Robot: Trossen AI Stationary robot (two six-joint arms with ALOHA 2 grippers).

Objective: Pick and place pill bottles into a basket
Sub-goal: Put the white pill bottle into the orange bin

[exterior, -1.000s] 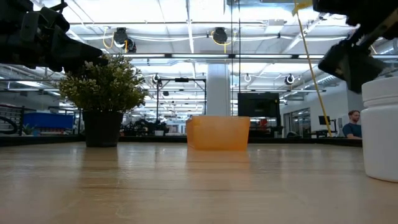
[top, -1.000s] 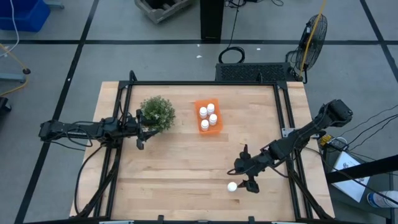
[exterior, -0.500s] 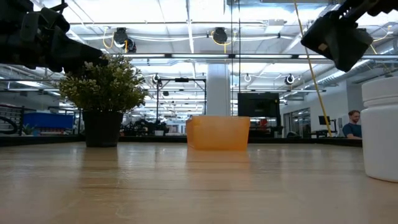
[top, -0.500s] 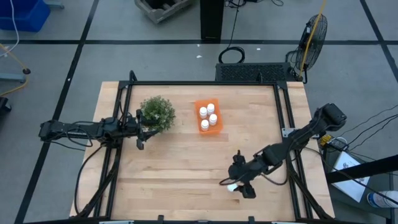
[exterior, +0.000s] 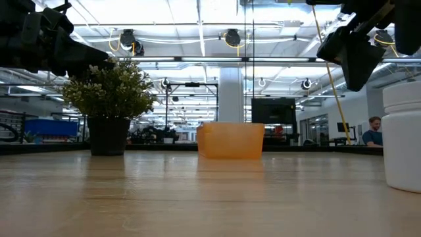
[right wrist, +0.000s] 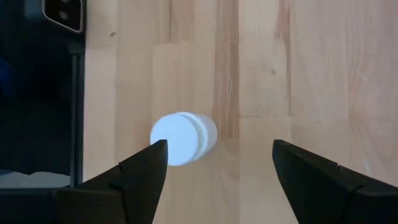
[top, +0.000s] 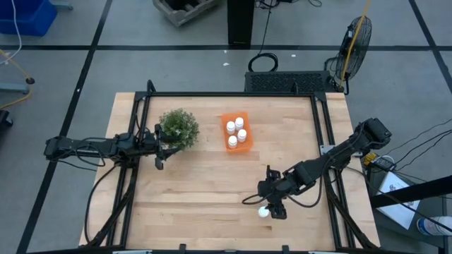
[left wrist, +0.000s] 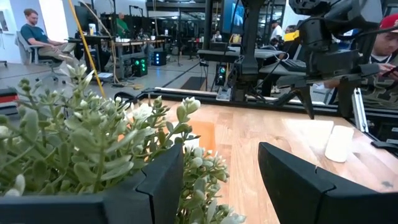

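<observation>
One white pill bottle (top: 263, 212) stands upright on its base on the table near the near right; it also shows in the right wrist view (right wrist: 183, 138) and the low view (exterior: 402, 135). My right gripper (top: 267, 204) is open above and beside it, fingers pointing down, not yet around it, touching nothing. The orange basket (top: 245, 118) at the table's far middle holds several white bottles (top: 232, 142). My left gripper (top: 160, 147) waits open beside the green plant (top: 179, 128). My left gripper has plant leaves (left wrist: 155, 134) in front of one finger (left wrist: 158, 186); I cannot tell whether they touch.
The potted plant stands left of the basket (exterior: 230, 140) and shows in the low view (exterior: 108, 99). Black frame rails (top: 332, 134) run along the table's edges. Bare wood lies between the basket and the loose bottle. A person (left wrist: 37, 37) sits beyond the table.
My right gripper has moved toward the table's left edge and now stands above and beside the loose bottle, still open. The bottle has stayed in place.
</observation>
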